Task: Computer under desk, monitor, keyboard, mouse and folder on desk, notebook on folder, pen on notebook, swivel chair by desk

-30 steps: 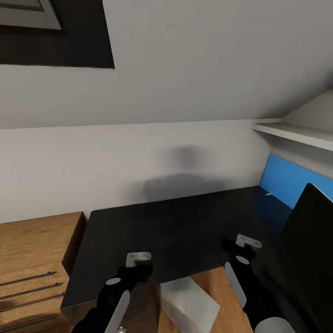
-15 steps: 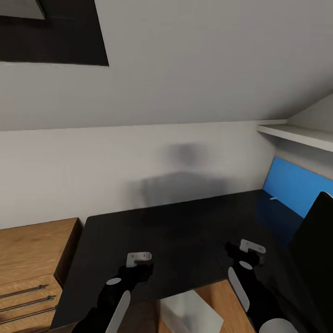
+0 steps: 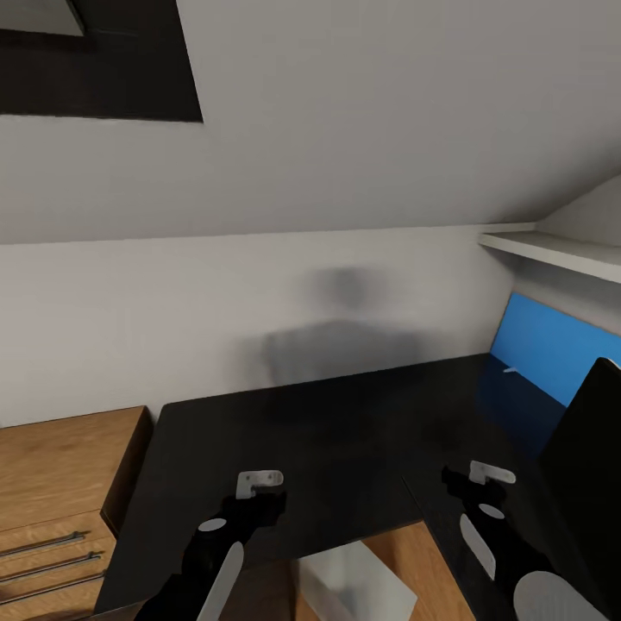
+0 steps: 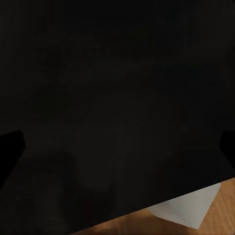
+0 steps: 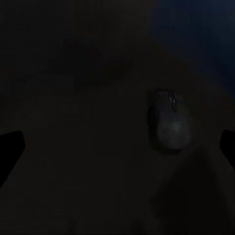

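Progress looks early to middling, judged from what lies in sight. Black worktop [image 3: 328, 431] stretches ahead with its blue back panel [image 3: 552, 345] at the far right, and the monitor [image 3: 591, 440] already stands on it at the right edge of the head view. Beneath the near edge a pale grey-white box shows, seemingly the computer [image 3: 354, 578], which suits its place under the worktop. In the right wrist view the mouse [image 5: 169, 120] lies on the dark surface, ahead of the right hand [image 3: 483, 485], so that item appears to be on the worktop, though the keyboard it should sit beside cannot be made out anywhere here. Folder, notebook, pen and swivel chair are likewise not to be found in these pictures, so those steps are probably still open.

Left hand [image 3: 257, 490] hovers over the near part of the worktop, carrying nothing visible; whether its fingers are spread or pressed together I cannot tell. For the right hand too I cannot tell the finger spacing; it holds nothing I can see. Light-wood cabinets [image 3: 60, 483] stand to the left.
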Controlling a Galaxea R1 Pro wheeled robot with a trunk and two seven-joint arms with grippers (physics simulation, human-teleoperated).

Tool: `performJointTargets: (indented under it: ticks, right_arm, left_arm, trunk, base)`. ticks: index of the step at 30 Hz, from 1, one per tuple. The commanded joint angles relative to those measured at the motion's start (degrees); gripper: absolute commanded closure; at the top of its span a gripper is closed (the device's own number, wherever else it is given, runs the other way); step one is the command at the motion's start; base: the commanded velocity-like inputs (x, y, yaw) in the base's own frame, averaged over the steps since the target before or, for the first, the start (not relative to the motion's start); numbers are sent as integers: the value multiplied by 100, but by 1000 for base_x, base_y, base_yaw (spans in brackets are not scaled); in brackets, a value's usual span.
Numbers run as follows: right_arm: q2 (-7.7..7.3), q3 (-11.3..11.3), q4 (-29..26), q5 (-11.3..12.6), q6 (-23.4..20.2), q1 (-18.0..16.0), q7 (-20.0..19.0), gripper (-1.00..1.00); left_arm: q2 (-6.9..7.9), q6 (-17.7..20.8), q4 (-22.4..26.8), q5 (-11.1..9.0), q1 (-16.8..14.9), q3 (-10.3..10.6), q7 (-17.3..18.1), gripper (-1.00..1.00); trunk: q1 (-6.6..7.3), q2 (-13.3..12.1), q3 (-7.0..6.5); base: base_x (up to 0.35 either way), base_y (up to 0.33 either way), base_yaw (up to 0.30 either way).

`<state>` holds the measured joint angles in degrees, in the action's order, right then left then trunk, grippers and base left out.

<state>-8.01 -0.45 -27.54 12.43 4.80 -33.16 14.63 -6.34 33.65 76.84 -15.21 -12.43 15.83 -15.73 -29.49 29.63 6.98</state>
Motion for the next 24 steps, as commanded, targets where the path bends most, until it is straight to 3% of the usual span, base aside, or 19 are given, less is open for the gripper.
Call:
performJointTargets:
  ticks: [1,6,16,24]
  right_arm:
    - [-15,11,95,62,63,-49,-41,-100]
    - [-147,7,733,70,167,-361,-210,-100]
    - [-210,-12,900,90,90,-485,-217,-100]
    - [-230,-50,892,579,-355,-527,-200,-100]
  left_arm:
    - [1,18,7,-61,-5,8,-53,-100]
    - [-3,19,7,-61,-5,8,-53,-100]
    - [-8,19,5,-65,-5,8,-53,-100]
    - [-8,19,-2,-69,-5,8,-53,-100]
  trunk:
    - [-2,11,11]
    - [-2,11,11]
    - [-2,11,11]
    - [-2,11,11]
  base:
    - [0,0,0]
    - [0,0,0]
    - [39,0,0]
    - [206,0,0]
